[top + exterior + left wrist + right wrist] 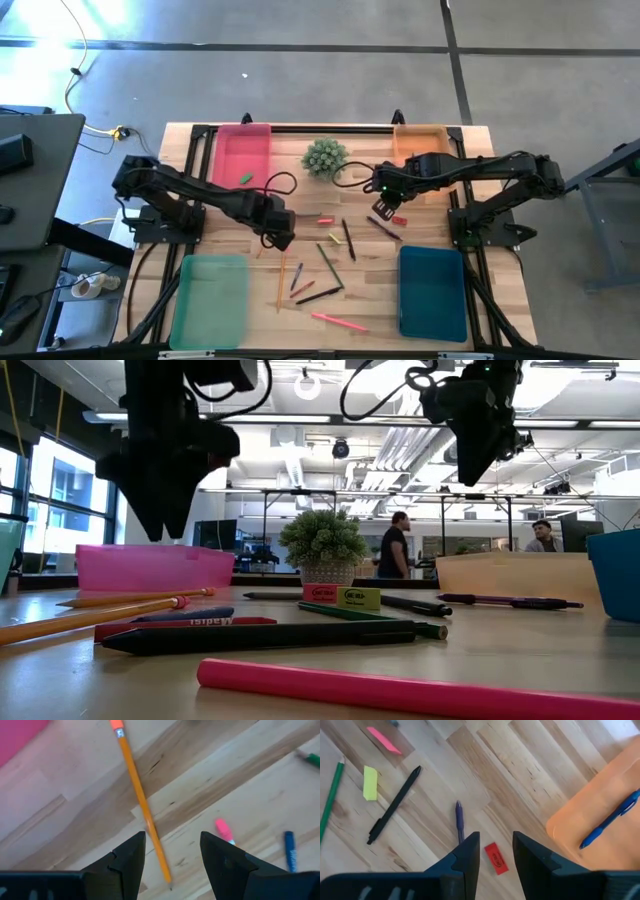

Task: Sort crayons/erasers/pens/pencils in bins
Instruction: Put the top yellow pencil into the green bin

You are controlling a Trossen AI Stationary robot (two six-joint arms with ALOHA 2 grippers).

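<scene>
My left gripper (280, 236) is open above the table, right of the pink bin (243, 153). In its wrist view (172, 850) an orange pencil (141, 802) lies flat on the wood below the gap between the fingers. My right gripper (385, 208) is open and hangs above the table (475, 460) beside the orange bin (420, 145). A red eraser (496, 858) and a purple pen (460, 822) lie below its fingers (496, 850). A blue pen (610, 825) lies in the orange bin. A green eraser (246, 178) lies in the pink bin.
A black pen (395, 805), a yellow eraser (370, 782), a pink eraser (384, 740) and a green pencil (331, 802) lie mid-table. More sticks lie toward the near edge, among them a pink pencil (340, 321). Green bin (210, 300), teal bin (432, 292), potted plant (325, 157).
</scene>
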